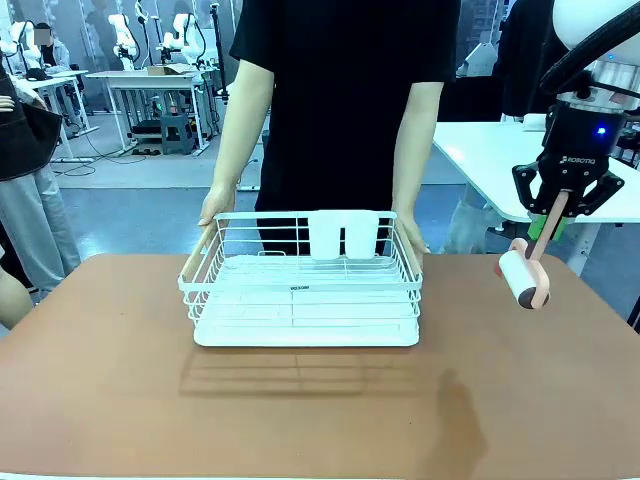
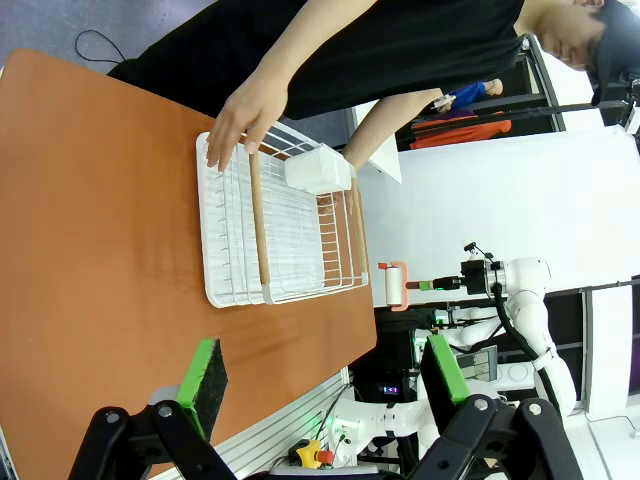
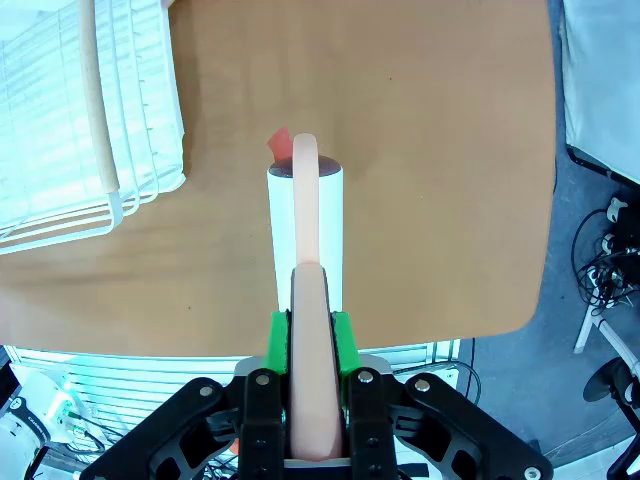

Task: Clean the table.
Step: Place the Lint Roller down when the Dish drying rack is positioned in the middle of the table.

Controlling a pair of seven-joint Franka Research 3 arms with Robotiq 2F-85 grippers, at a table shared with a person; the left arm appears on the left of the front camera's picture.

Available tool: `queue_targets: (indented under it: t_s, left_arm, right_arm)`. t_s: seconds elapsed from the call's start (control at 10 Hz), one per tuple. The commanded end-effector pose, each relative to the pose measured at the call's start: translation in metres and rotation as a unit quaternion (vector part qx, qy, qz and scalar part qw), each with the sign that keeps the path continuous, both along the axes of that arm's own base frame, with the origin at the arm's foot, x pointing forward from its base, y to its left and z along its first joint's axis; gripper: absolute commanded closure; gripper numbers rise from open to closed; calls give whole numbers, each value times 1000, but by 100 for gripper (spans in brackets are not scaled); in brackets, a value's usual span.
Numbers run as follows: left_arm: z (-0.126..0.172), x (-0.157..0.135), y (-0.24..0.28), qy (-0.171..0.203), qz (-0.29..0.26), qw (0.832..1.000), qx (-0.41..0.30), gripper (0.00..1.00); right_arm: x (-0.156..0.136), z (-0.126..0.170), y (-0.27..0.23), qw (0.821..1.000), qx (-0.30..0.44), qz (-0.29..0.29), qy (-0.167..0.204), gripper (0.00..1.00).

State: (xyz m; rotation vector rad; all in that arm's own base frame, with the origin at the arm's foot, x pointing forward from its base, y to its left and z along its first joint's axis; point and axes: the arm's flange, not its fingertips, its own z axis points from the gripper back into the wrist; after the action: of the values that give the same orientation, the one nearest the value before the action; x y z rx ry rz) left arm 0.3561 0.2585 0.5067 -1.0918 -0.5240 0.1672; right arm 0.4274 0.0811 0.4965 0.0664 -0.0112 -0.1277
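The reddish-brown table carries a white wire rack at its far middle. A person across the table grips the rack's ends with both hands. My right gripper hangs above the table's right side, shut on the pink handle of a lint roller whose white roll points down, well above the tabletop. The right wrist view shows the green pads clamping the handle, with the roll over bare table to the right of the rack. My left gripper is open and holds nothing, well back from the rack.
A white cutlery holder sits on the rack's far side. A white-topped table stands behind at the right. The brown table's right edge is close to the roller. Bare tabletop lies in front of the rack.
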Motion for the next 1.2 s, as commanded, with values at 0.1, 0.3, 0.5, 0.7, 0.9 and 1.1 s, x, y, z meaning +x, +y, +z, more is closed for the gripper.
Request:
queue_targets:
  t_s: [0.1, 0.3, 0.5, 0.7, 0.9, 1.1]
  left_arm:
    - [2, -2, 1, -7, -1, 1000, -4, 0]
    - [2, -2, 1, -7, -1, 1000, -4, 0]
    - [2, -2, 1, -7, -1, 1000, -4, 0]
    - [2, -2, 1, -7, -1, 1000, -4, 0]
    - [2, -2, 1, -7, -1, 1000, -4, 0]
    - [2, -2, 1, -7, -1, 1000, -4, 0]
  right_arm:
    - [0, 3, 3, 1000, 1, 4, 1, 79]
    - [0, 3, 3, 1000, 1, 4, 1, 79]
    - [0, 3, 3, 1000, 1, 4, 1, 79]
    - [0, 3, 3, 1000, 1, 4, 1, 79]
    - [0, 3, 3, 1000, 1, 4, 1, 79]
    - [0, 3, 3, 1000, 1, 4, 1, 79]
